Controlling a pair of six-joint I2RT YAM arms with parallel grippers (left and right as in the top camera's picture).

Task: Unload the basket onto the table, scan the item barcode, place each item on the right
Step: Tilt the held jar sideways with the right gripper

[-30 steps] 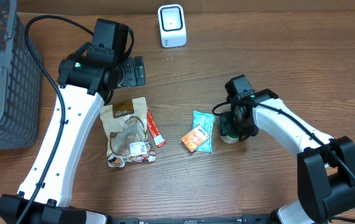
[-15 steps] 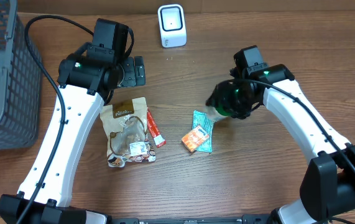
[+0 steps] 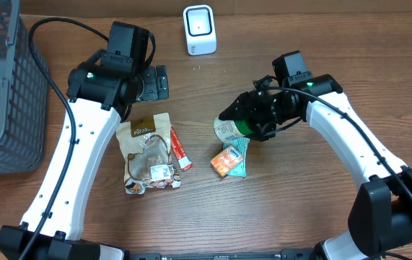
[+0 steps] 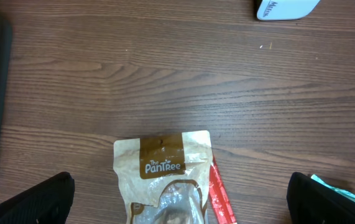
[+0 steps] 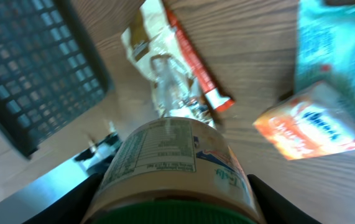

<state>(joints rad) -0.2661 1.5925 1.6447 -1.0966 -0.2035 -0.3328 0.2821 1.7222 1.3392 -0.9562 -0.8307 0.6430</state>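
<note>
Mid-carry with the jar (image 3: 227, 131) clamped sideways in the right gripper (image 3: 258, 117) above the teal packet (image 3: 239, 166), left gripper (image 3: 155, 81) spread idle; next, likely lifting toward the scanner (image 3: 199, 29), barcode facing it.

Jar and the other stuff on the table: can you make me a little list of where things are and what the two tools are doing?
jar: tipped sideways, held up in the right tool
right tool: shut on the jar
left tool: open, holding nothing, over the bag
scanner: white, at the far edge, apart from the jar
box: orange, by the teal packet, just below the jar in the overhead view
basket: far left
</note>
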